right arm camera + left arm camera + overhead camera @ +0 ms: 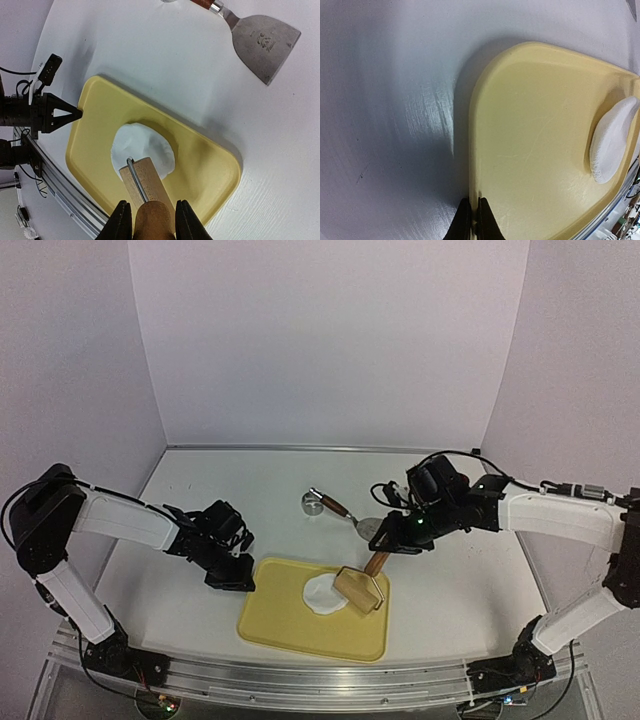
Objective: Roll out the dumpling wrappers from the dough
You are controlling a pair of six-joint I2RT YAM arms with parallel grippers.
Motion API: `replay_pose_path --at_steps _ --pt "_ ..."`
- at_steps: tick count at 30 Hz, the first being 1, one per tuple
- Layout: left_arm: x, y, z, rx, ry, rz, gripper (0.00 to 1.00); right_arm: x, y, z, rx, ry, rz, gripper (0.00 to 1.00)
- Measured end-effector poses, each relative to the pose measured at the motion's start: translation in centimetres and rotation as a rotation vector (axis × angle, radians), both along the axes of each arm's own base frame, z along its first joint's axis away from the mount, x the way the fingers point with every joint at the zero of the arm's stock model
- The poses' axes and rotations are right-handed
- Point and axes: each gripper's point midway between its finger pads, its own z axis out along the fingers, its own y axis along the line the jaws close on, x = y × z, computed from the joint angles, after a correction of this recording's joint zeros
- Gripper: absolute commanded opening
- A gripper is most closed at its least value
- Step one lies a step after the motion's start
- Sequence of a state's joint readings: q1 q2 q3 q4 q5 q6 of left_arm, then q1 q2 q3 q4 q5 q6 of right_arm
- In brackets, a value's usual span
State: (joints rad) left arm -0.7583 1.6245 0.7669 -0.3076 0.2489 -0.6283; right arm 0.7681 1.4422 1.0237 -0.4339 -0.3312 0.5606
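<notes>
White table (200, 505), yellow tray (285, 628) near its front edge, wooden-handled scraper (352, 517) and steel ring (312, 502) behind

The tray (290, 625) sits on the table (200, 500) near its front edge, between the two arms. The dough (320, 592) lies in the tray's right half. The roller (358, 590) rests on the dough's right side, its handle in the right claw (152, 220). The left claw (474, 220) meets the tray's left rim. Behind the tray lie a scraper (368, 527) and, left of it, a ring cutter (313, 502).
</notes>
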Motion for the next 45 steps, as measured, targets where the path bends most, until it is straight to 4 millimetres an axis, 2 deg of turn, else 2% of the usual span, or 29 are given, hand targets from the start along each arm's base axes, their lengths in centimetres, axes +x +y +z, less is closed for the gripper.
replay_pose_path --at_steps 4,9,14,22,30,41,45 --pt "0.0 0.0 0.0 0.002 0.001 0.000 0.00 1.1 0.9 -0.4 -0.007 -0.003 0.001 0.00" --pt "0.0 0.0 0.0 0.003 0.001 0.000 0.00 2.1 1.8 -2.3 -0.037 0.012 0.005 0.00" --pt "0.1 0.1 0.0 0.006 0.000 0.002 0.00 2.6 2.2 -2.6 -0.026 0.005 0.005 0.00" --pt "0.3 0.5 -0.1 0.018 -0.003 0.013 0.00 2.8 3.8 -3.5 0.028 0.008 0.025 0.00" --pt "0.4 0.5 -0.1 0.018 -0.003 0.013 0.00 2.4 6.9 -4.3 0.082 0.012 0.055 0.00" --pt "0.4 0.5 0.0 0.019 -0.004 0.014 0.00 2.8 7.1 -5.0 0.101 -0.011 0.008 0.00" --pt "0.4 0.5 0.0 0.018 -0.004 0.014 0.00 3.2 8.1 -5.1 0.099 -0.035 0.004 0.00"
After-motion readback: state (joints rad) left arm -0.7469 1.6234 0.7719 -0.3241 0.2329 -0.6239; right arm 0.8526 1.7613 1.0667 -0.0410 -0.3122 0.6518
